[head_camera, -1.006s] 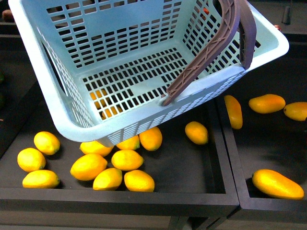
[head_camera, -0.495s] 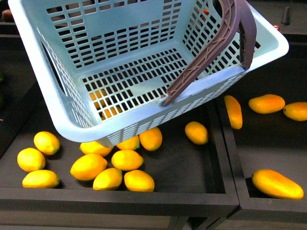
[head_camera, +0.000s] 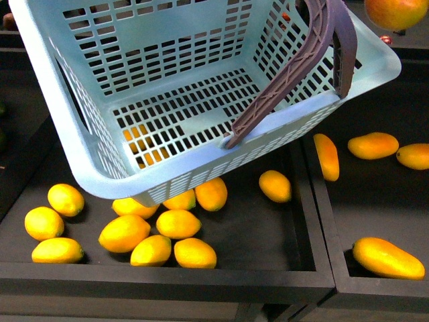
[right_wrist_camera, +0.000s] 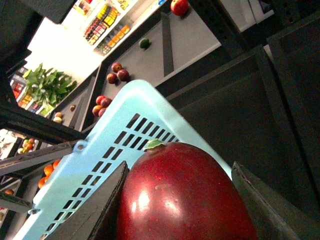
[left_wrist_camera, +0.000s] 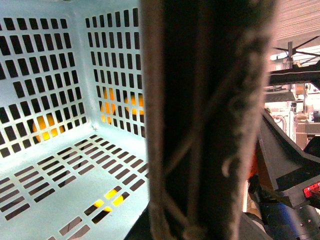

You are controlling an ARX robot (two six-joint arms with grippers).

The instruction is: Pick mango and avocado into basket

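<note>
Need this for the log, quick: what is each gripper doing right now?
Left gripper: not in view; the basket handle fills its wrist camera, so its state cannot be told.
Right gripper: closed on the mango.

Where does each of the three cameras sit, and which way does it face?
Front view: from the body, down on the light teal slotted plastic basket above black trays of yellow fruit; no arm shows.
Left wrist view: close behind the brown handle, into the basket; no fingers visible.
Right wrist view: along the right gripper clamping a red mango over the basket's rim.
Shared: all show the basket.
</note>
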